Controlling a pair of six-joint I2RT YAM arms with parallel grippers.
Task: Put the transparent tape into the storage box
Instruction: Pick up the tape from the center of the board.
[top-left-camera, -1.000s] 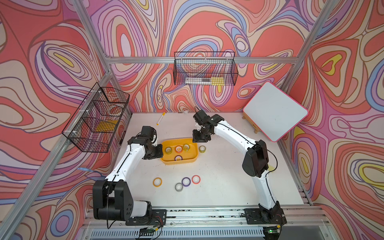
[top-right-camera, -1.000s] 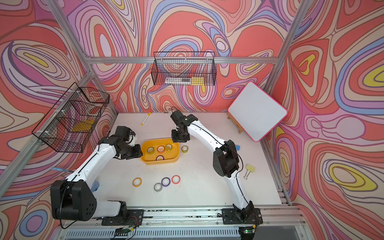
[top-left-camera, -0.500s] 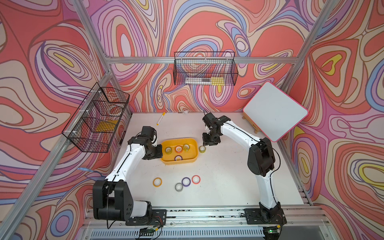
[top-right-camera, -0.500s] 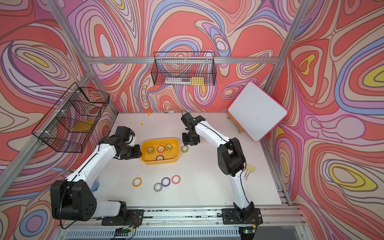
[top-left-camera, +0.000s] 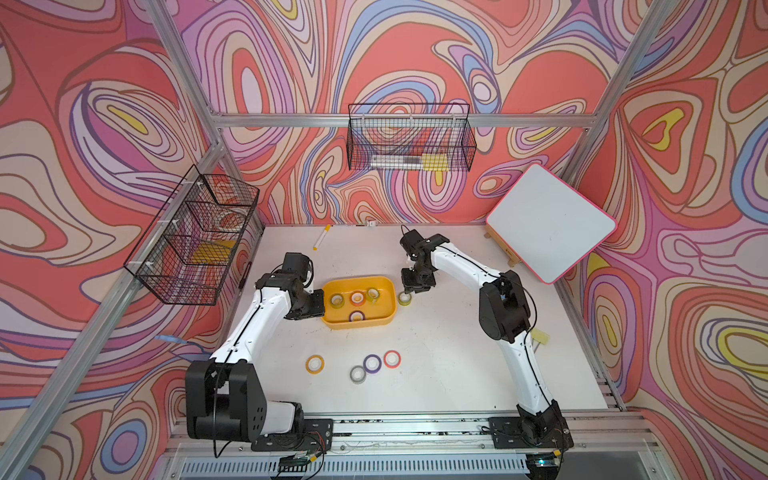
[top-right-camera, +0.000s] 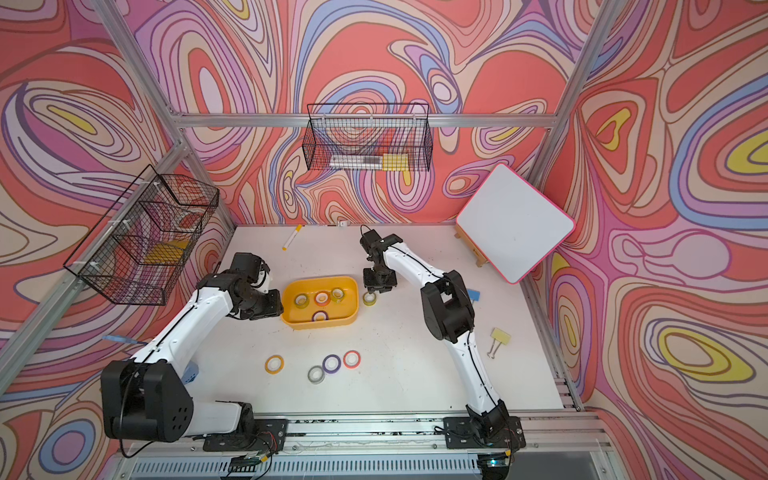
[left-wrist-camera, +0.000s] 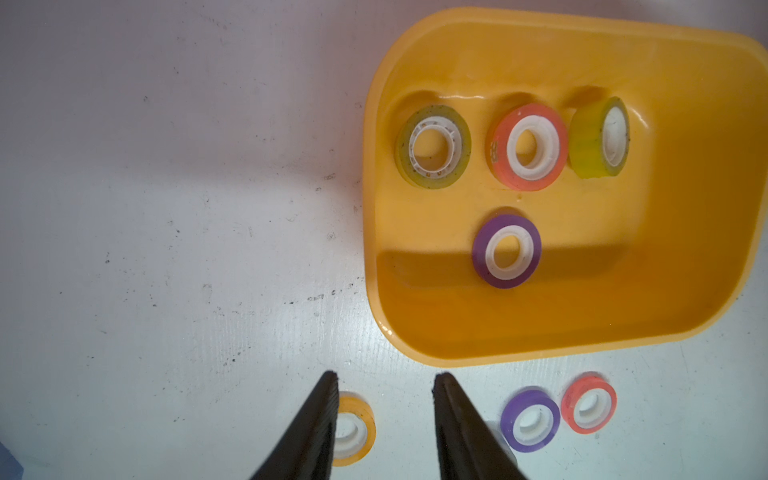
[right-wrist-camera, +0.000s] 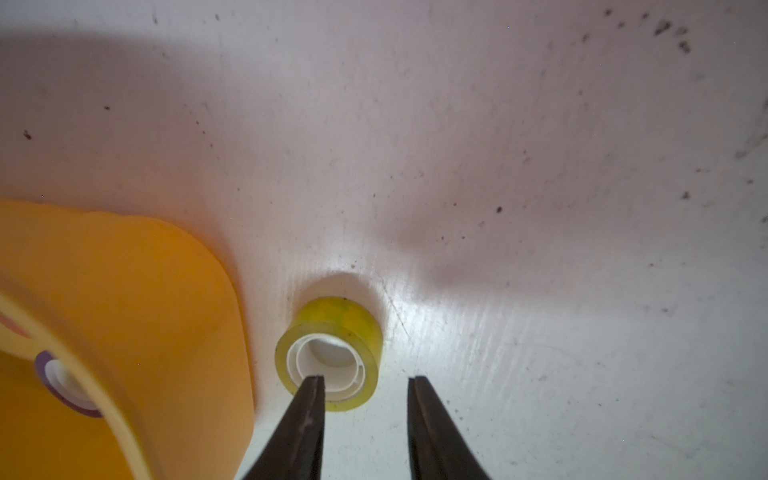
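On white table (top-left-camera: 449, 374), much open room lay right of storage box (top-left-camera: 361, 325), toward far table edge. Left gripper (left-wrist-camera: 384, 377) hung at box left end, jaws apart, nothing between. Right gripper (right-wrist-camera: 365, 379) hung over transparent tape (right-wrist-camera: 336, 318), jaws parted, one tip above core, nothing clamped. Tape lay flat on table, just outside box right edge, narrow gap between.

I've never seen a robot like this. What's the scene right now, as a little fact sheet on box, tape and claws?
storage box: yellow tub, four rolls inside
transparent tape: yellowish roll on the table, just outside the box
right gripper: open, poised at that roll, one fingertip over its core
left gripper: open, empty, at the box's opposite end
also loose: orange roll, grey roll, purple roll, red roll
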